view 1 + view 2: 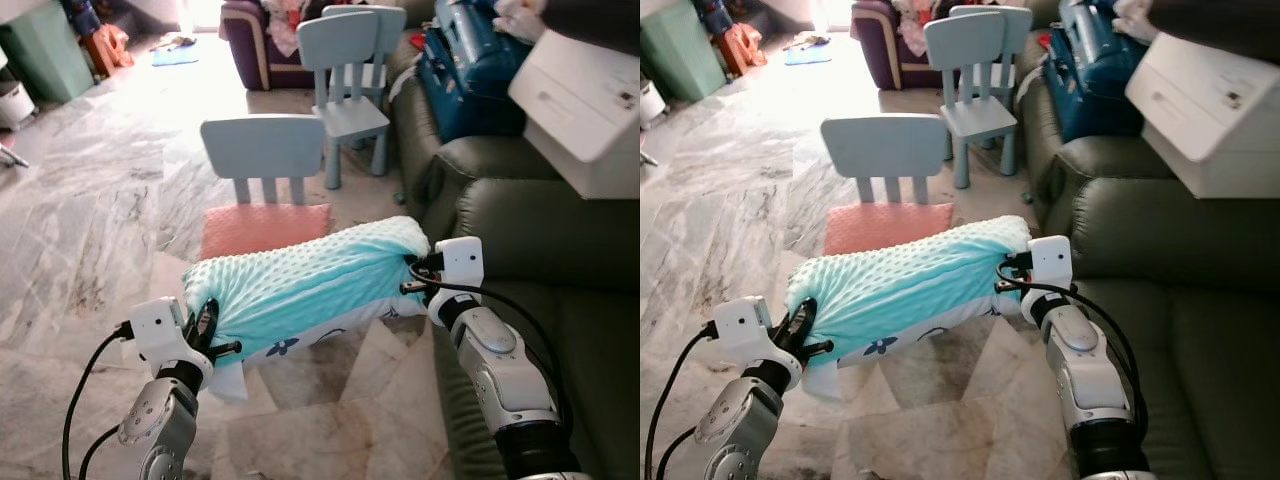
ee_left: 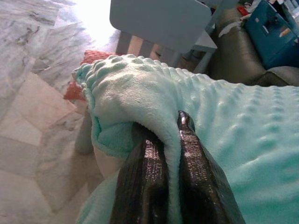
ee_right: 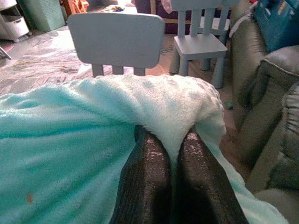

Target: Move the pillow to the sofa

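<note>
A long mint-green dotted pillow (image 1: pixel 300 285) with a white flower-print underside hangs in the air between my two arms, above the marble floor. My left gripper (image 1: pixel 208 335) is shut on the pillow's left end; its black fingers (image 2: pixel 145 182) pinch a fold of the fabric. At the pillow's right end my right gripper (image 1: pixel 412 272) is shut on it, with the fingers (image 3: pixel 147 172) squeezing the fluffy cover. The dark olive leather sofa (image 1: pixel 540 260) stands directly to the right, its seat cushion beside my right arm.
A pale blue child's chair (image 1: pixel 265 150) with an orange-pink cushion (image 1: pixel 262 228) on its seat stands just beyond the pillow. Two more blue chairs (image 1: pixel 350 70) are farther back. A blue case (image 1: pixel 470 70) and a white box (image 1: pixel 585 100) lie on the sofa's far part.
</note>
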Available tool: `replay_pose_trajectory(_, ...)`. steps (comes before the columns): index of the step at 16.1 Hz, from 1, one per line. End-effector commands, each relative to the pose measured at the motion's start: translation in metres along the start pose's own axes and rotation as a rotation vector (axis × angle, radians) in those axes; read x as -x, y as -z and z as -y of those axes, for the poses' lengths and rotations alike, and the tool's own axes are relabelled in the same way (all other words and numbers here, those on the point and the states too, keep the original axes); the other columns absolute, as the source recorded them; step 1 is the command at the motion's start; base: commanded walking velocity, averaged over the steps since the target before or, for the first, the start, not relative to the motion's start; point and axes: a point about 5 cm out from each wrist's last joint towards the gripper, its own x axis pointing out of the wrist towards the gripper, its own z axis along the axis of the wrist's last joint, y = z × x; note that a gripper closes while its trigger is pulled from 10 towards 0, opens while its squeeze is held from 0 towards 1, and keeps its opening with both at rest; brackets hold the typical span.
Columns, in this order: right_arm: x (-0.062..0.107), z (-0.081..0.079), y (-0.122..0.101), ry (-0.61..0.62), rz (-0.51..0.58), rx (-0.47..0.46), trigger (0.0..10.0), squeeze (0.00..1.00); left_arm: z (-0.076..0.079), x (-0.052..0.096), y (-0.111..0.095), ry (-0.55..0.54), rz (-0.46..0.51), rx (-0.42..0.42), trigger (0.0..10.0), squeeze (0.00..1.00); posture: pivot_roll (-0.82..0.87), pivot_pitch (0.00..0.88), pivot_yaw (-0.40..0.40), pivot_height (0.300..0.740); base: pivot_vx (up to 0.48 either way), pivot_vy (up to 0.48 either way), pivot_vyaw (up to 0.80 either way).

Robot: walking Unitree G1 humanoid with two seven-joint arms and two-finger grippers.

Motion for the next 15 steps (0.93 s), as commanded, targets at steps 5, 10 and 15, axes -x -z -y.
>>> replay_pose_trajectory(5,-0.0021,0.0040,-0.0055,0.020,0.025,-0.006,10.0,0.00,-0.0066,0.0006,-0.0022,-0.031,-0.006,-0.015,10.0,0.00,-0.17,0.097,0.040,0.740,0.000,0.469,0.00)
replay_pose_trajectory(10,-0.0032,0.0044,-0.0061,0.021,0.027,-0.005,10.0,0.00,-0.0070,0.0003,0.0002,-0.036,-0.018,-0.021,10.0,0.00,-0.17,0.097,0.041,0.740,0.000,0.469,0.00)
replay_pose_trajectory(15,-0.0033,0.0049,-0.0065,0.025,0.030,-0.006,10.0,0.00,-0.0067,-0.0007,0.0028,-0.038,-0.039,-0.026,10.0,0.00,-0.18,0.099,0.043,0.740,0.000,0.462,0.00)
